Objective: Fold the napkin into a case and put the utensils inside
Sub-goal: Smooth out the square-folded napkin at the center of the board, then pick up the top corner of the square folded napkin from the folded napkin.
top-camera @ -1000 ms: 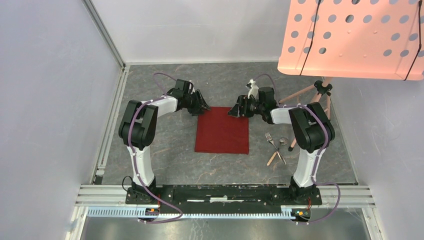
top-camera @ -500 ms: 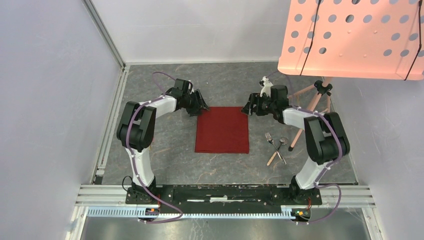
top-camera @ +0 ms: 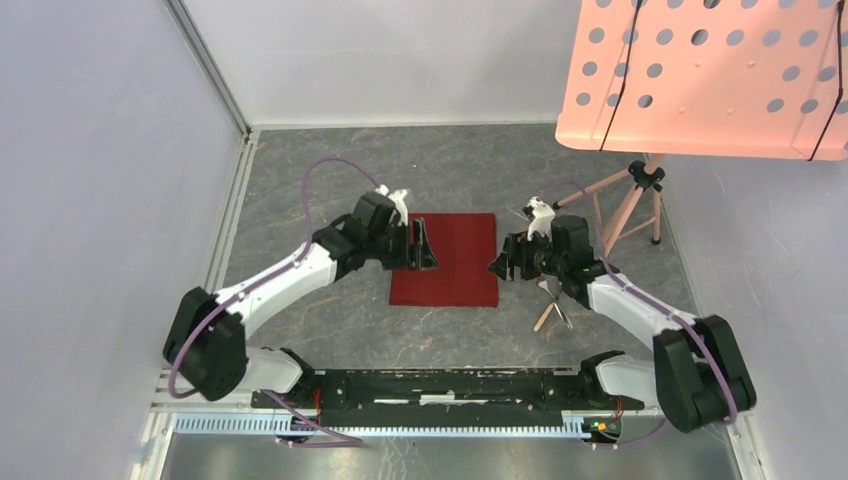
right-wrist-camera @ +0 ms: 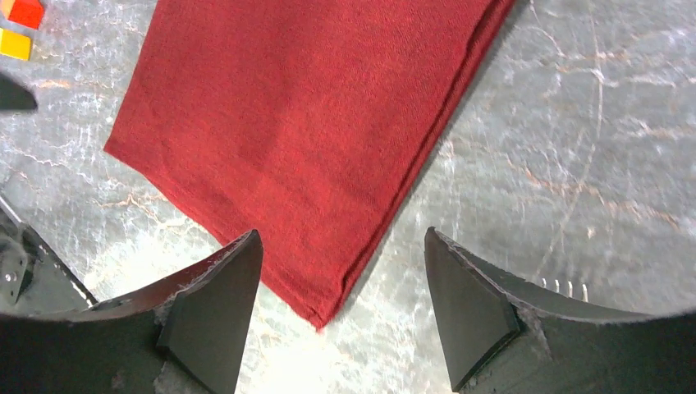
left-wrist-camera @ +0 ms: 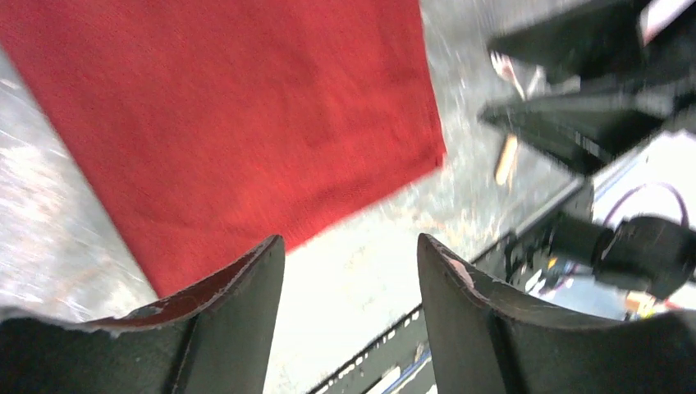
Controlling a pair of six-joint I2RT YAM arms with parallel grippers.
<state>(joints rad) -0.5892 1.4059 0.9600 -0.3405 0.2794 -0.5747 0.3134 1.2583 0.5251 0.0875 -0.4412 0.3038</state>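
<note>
Left end effector (top-camera: 420, 245), right end effector (top-camera: 500, 262) — nearer, beside napkin (top-camera: 455, 265).

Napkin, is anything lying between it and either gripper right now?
Nothing visible does. The napkin lies flat, with the left gripper open over its left edge and the right gripper open at its right edge. The utensils lie farther right, out of the way.
</note>
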